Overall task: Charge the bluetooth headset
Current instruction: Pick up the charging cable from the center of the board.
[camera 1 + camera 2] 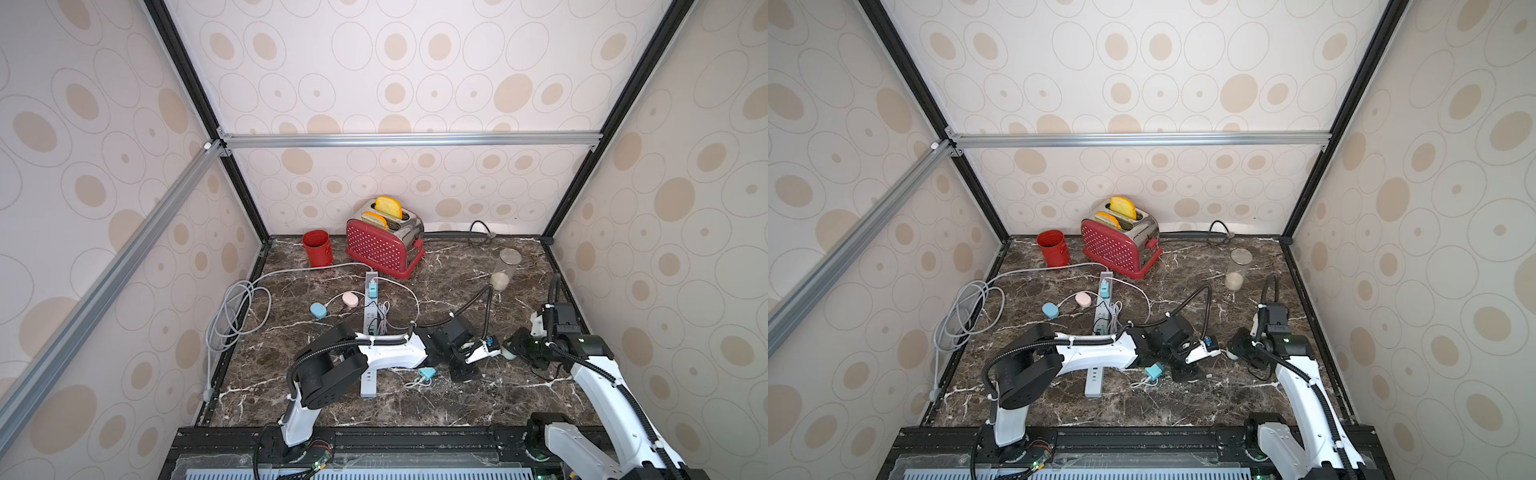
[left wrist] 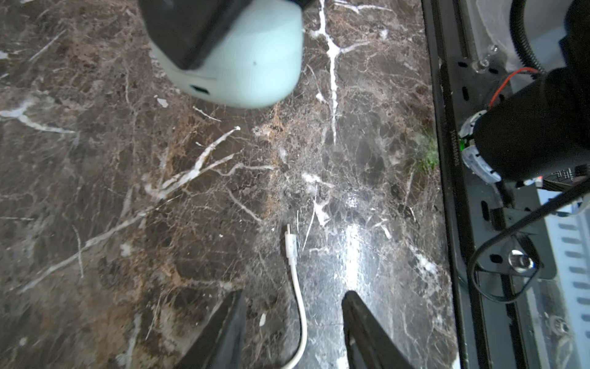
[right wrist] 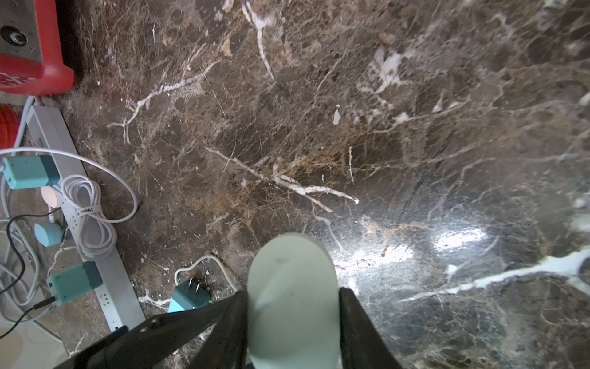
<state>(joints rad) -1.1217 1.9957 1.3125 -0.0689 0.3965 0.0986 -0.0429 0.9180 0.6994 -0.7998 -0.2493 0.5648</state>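
Case, in both top views: I find the earbud charging case (image 1: 507,351) at the right arm's tip, right of the counter's (image 1: 415,403) middle, nearer its front edge.
Left wrist view, left gripper (image 2: 293,292): fingers parted, astride the white charging cable (image 2: 295,274), gripping nothing; plug (image 2: 289,242) flat, well apart from the case.
Right wrist view, right gripper (image 3: 292,292): clamped on the case's two sides.

arms (image 1: 395,353): white links | black joints | black corrugated cables
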